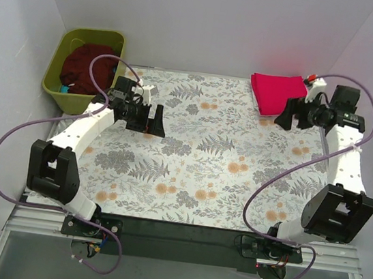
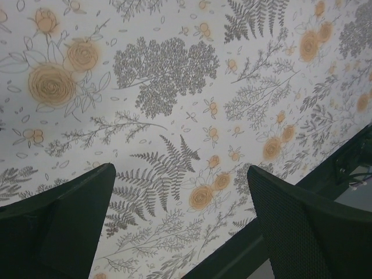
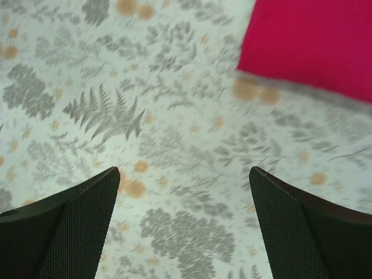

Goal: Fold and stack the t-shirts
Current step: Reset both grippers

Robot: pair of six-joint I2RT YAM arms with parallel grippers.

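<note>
The bright crimson-red t-shirt (image 1: 277,94) lies folded flat at the back right of the table; its edge also shows at the top right of the right wrist view (image 3: 314,40). The dark maroon t-shirt (image 1: 86,68) lies bunched in the olive-green tub (image 1: 97,32) at the back left. The white and pale pink shirts are out of view. My right gripper (image 1: 286,117) is open and empty, just in front of the red shirt, over bare cloth (image 3: 185,171). My left gripper (image 1: 149,122) is open and empty, right of the tub, above the cloth (image 2: 181,168).
The grey-and-orange floral table cloth (image 1: 204,162) covers the table. White walls close in the back and both sides. A small cyan object (image 1: 64,87) sits in the tub beside the maroon shirt. Purple cables loop off both arms.
</note>
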